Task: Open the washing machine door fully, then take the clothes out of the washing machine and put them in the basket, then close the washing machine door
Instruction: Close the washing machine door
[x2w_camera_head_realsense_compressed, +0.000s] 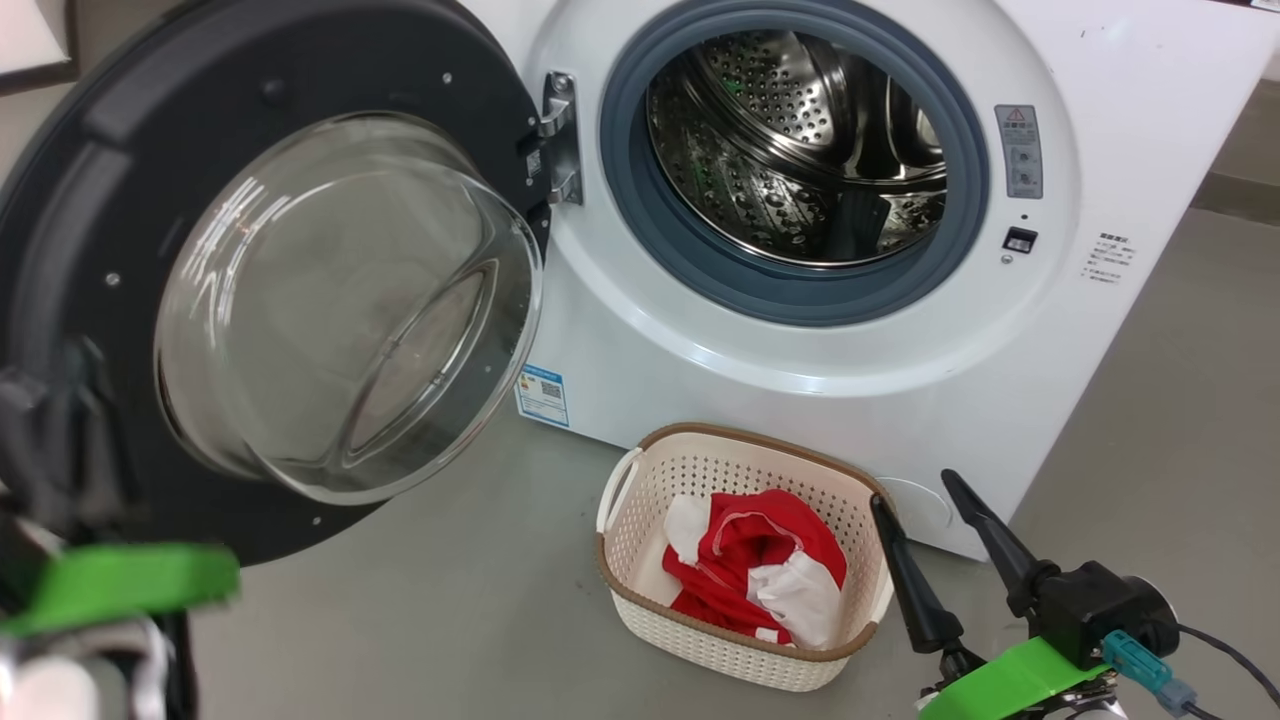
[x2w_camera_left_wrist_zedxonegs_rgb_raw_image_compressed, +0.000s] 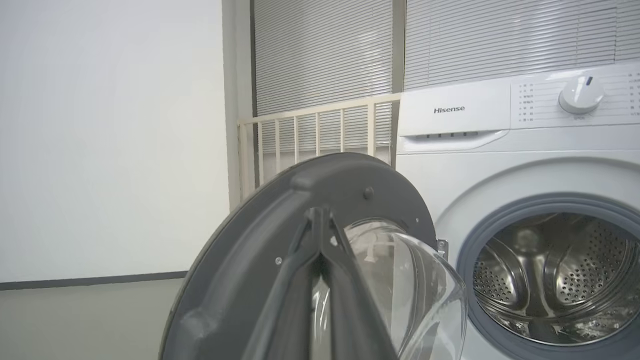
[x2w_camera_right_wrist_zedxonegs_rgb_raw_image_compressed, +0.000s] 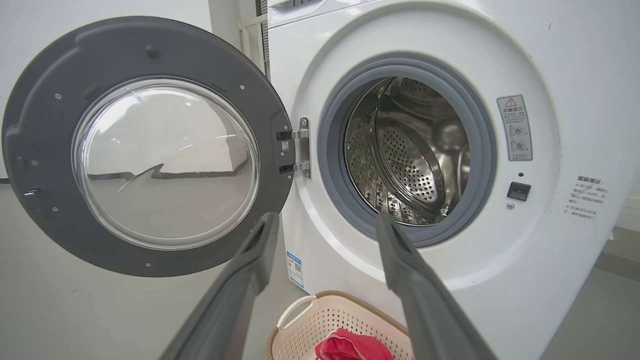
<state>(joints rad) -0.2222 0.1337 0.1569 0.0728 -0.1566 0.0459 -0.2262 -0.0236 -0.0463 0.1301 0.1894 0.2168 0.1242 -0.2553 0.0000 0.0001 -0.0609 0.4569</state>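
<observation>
The washing machine door (x2w_camera_head_realsense_compressed: 130, 140) stands swung open to the left, its glass bowl (x2w_camera_head_realsense_compressed: 340, 300) facing out. The washing machine (x2w_camera_head_realsense_compressed: 800, 380) shows its steel drum (x2w_camera_head_realsense_compressed: 790, 150) with no fabric visible inside. On the floor in front stands the basket (x2w_camera_head_realsense_compressed: 640, 480) holding the red and white clothes (x2w_camera_head_realsense_compressed: 750, 570). My right gripper (x2w_camera_head_realsense_compressed: 913, 488) hovers open just right of the basket, with nothing between its fingers. My left gripper (x2w_camera_left_wrist_zedxonegs_rgb_raw_image_compressed: 318, 212) is shut, fingers pressed together, close in front of the door's inner rim (x2w_camera_left_wrist_zedxonegs_rgb_raw_image_compressed: 280, 210); it appears blurred at the door's lower left edge (x2w_camera_head_realsense_compressed: 80, 370).
A pale railing (x2w_camera_left_wrist_zedxonegs_rgb_raw_image_compressed: 310, 120) and window blinds (x2w_camera_left_wrist_zedxonegs_rgb_raw_image_compressed: 325, 55) stand behind the machine on its left. A white wall (x2w_camera_left_wrist_zedxonegs_rgb_raw_image_compressed: 110, 140) lies beyond the door. Grey floor (x2w_camera_head_realsense_compressed: 430, 600) spreads around the basket. The control dial (x2w_camera_left_wrist_zedxonegs_rgb_raw_image_compressed: 580, 95) sits on the machine's top panel.
</observation>
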